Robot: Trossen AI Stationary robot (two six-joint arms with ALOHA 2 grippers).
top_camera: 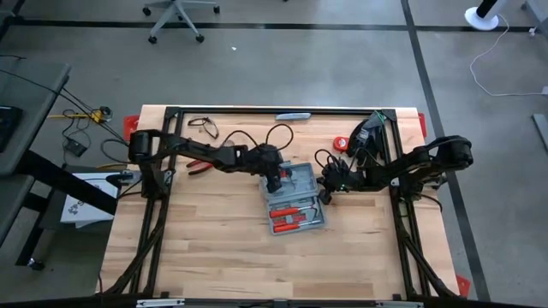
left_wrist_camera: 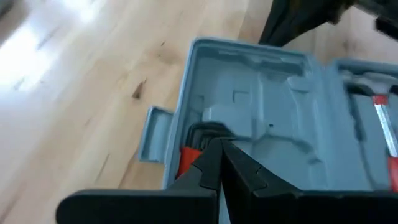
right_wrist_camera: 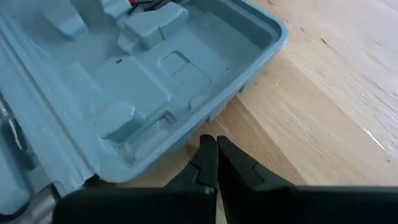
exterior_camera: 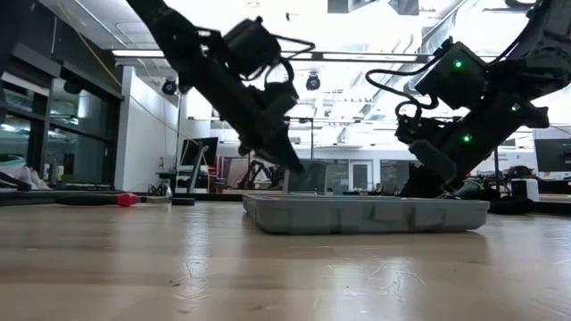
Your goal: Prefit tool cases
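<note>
One blue-grey tool case [top_camera: 295, 205] is seen lying open and flat near the middle of the wooden surface [top_camera: 214, 265], its two halves spread side by side. Red-handled tools [top_camera: 291, 218] are seen seated in the half nearer the front edge of the surface, while the other half shows mostly bare moulded recesses.

The left end effector [top_camera: 276, 181] is reached in from the left and lowered over the rear half of the case; in the left wrist view its fingers [left_wrist_camera: 208, 165] are pressed together, with their tips above the moulded interior, over a red-and-black tool part [left_wrist_camera: 189, 152]. Nothing is seen clamped between them. A small latch tab [left_wrist_camera: 155, 130] is seen projecting from the case's edge onto the wood.

The right end effector [top_camera: 328, 195] is held just beside the case's right edge. In the right wrist view its fingers [right_wrist_camera: 208, 162] are closed against each other and empty, poised over bare wood just outside the case's rim.

Red-handled pliers [top_camera: 199, 165] are seen lying on the surface well to the left of the case, under the left arm.
</note>
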